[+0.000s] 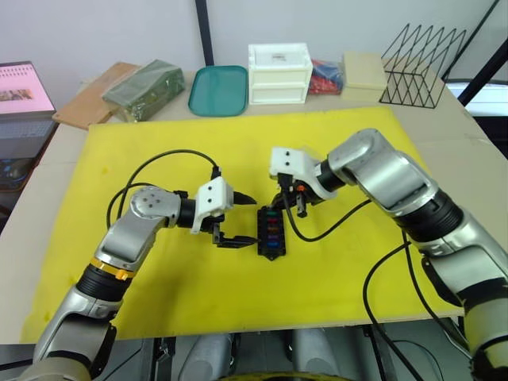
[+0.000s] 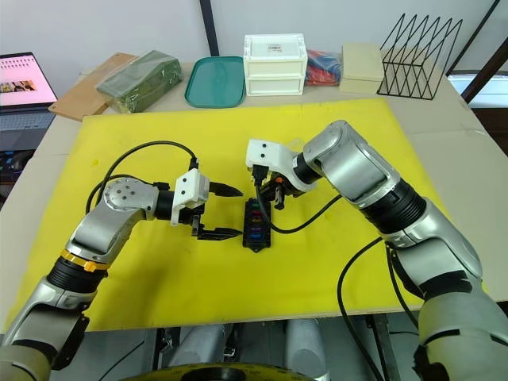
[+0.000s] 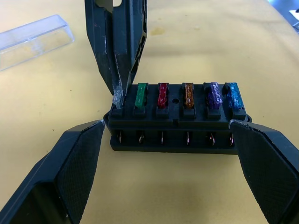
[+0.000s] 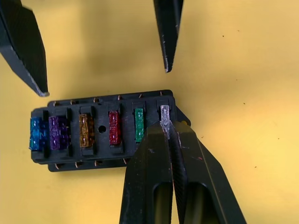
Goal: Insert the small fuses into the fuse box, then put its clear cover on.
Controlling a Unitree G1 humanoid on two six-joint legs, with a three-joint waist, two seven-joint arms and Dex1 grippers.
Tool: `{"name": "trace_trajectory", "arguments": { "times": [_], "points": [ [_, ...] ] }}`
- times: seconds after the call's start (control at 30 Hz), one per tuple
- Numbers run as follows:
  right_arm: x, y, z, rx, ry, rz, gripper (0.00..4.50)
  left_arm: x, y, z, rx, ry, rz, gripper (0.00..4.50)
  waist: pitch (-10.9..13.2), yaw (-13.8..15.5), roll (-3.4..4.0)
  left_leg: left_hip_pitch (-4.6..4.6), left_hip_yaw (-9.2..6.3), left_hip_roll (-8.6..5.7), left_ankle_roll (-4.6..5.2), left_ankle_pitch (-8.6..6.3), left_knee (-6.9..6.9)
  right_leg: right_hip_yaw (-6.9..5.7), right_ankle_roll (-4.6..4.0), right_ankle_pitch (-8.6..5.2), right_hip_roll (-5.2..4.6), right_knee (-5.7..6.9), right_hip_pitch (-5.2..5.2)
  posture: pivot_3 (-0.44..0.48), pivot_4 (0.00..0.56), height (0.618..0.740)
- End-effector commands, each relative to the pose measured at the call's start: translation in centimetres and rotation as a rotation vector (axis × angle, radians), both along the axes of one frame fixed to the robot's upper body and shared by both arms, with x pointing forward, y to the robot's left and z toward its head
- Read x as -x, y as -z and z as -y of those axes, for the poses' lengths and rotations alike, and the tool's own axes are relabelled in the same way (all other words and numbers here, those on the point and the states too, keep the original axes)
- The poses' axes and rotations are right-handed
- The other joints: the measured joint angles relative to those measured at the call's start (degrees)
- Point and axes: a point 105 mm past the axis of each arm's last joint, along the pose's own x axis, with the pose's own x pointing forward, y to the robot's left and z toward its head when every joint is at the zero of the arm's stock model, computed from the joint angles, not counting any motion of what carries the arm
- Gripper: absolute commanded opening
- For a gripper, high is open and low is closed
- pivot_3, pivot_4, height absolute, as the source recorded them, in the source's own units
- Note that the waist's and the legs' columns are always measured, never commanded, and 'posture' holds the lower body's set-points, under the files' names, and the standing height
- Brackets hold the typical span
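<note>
Five little coloured plastic fuses already sit in the small black plastic fuse box (image 4: 103,130) with its row of slots: blue (image 4: 37,133), purple (image 4: 58,132), orange (image 4: 85,130), red (image 4: 114,127) and green (image 4: 139,124). The sixth one, a tiny see-through clear fuse (image 4: 165,116), is at the last slot at the end of the row. The right gripper (image 4: 172,135) has its two black fingers squeezed together on that clear fuse, right above the slot. I cannot tell if the fuse is all the way down.

The box lies on the big yellow mat (image 1: 341,278), in the middle, between the two arms. The left gripper (image 1: 238,218) waits just beside the box with its fingers spread wide and nothing in them. One finger is at each end of the box, near it but not touching as far as I can see.

So I think the last fuse is going in now. Next it needs a soft push straight down, then the fingers must let go. The left gripper could close on the box to keep it from sliding.

After that comes the clear, see-through plastic cover (image 3: 32,39). It lies flat on the mat a little way from the box, waiting to be picked up.
</note>
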Motion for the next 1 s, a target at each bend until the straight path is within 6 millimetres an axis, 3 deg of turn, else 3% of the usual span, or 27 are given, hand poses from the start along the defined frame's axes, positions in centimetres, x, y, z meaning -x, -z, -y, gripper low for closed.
{"name": "trace_trajectory", "arguments": {
  "times": [0.03, 0.4, 0.53, 1.0],
  "points": [
    [0.6, 1.1, 0.1, 0.038, -0.04, 0.009, 0.01, 0.0, -0.8, 0.1, 0.009, 0.006, 0.045, 4.5, 0.0, 0.01, 0.0, 0.0, 0.0, 0.0, 0.0, 0.0, 0.0, 0.0, 0.0, 0.0, 0.0, 0.0, 0.01, 0.0, 0.15, 0.74],
    [0.7, 0.4, -0.2, 0.022, -0.088, 0.057, 0.01, 0.0, -0.8, 0.1, 0.005, 0.009, 0.049, 4.5, 0.0, -0.02, 0.0, 0.03, 0.0, 0.0, 0.0, 0.0, 0.0, 0.0, 0.0, 0.0, 0.01, 0.0, 0.03, 0.0, 0.15, 0.74],
    [0.5, -0.1, -0.3, 0.014, -0.089, 0.069, 1.03, 0.0, -0.8, 0.1, 0.005, 0.008, 0.049, 4.5, 0.0, -0.01, 0.0, 0.02, 0.0, 0.0, 0.0, 0.0, 0.0, 0.0, 0.0, 0.0, 0.0, 0.0, 0.02, 0.0, 0.15, 0.74],
    [0.1, -2.4, -0.5, -0.029, -0.093, 0.121, 1.03, -0.1, -0.8, 0.1, 0.009, 0.0, 0.048, 4.5, 0.0, -0.02, 0.0, 0.02, 0.0, 0.0, 0.0, 0.0, 0.0, 0.0, 0.0, 0.0, 0.0, 0.0, 0.02, 0.0, 0.15, 0.74]
  ]
}}
